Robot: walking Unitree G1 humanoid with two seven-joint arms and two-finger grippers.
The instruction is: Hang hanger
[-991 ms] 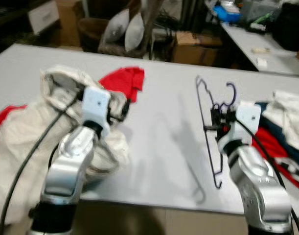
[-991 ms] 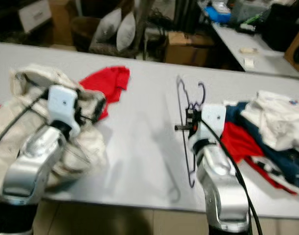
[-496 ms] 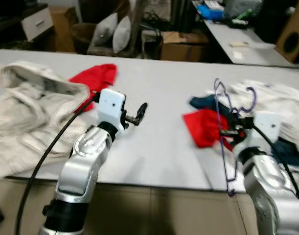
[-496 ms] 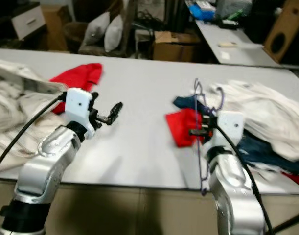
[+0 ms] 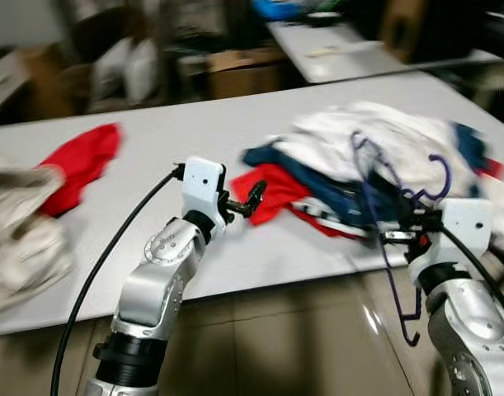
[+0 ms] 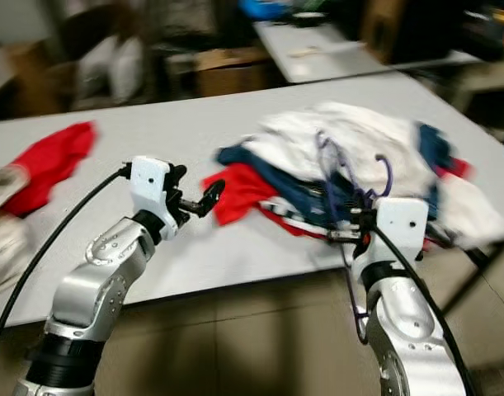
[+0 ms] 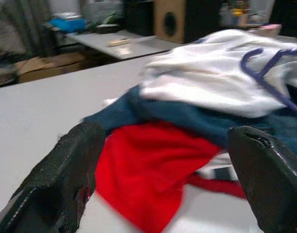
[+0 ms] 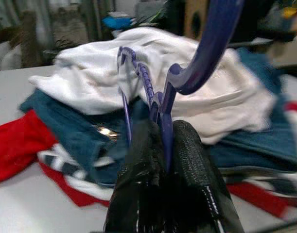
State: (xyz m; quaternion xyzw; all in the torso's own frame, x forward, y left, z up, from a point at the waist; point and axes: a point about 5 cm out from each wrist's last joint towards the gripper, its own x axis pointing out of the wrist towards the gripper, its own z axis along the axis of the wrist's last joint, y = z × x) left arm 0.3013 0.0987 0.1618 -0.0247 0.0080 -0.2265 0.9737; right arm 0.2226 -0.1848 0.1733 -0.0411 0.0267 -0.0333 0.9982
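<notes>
The right gripper (image 8: 163, 155) is pinching a hanger (image 5: 382, 216) between its two black fingers (image 8: 192, 160), just below the hook. The fingers are rough and bumpy, like hard rubber, and they are pressing tight on the thin rod. The hanger is dark purple and looks like smooth plastic, though the blur is making that hard to tell. Its hook (image 8: 206, 43) is curving up above the fingers, and its long thin frame is hanging down past the edge of the worktop (image 5: 153, 157). A short ribbed part (image 8: 143, 80) is showing near the neck. The gripper is holding the hanger in the air at the near edge of the worktop, in front of a pile of clothes (image 5: 359, 165).

The pile is soft and crumpled. White cloth (image 7: 206, 73) is lying on top, dark blue cloth (image 7: 153, 116) is under it, and a red piece (image 7: 148, 170) is sticking out flat on the worktop.

The left gripper (image 5: 253, 198) is hovering over the smooth grey worktop beside the red piece, with its fingers (image 7: 65, 174) spread wide and holding nothing.

Another red cloth (image 5: 82, 161) is lying well apart to the left, near a wrinkly cream cloth (image 5: 21, 239).
</notes>
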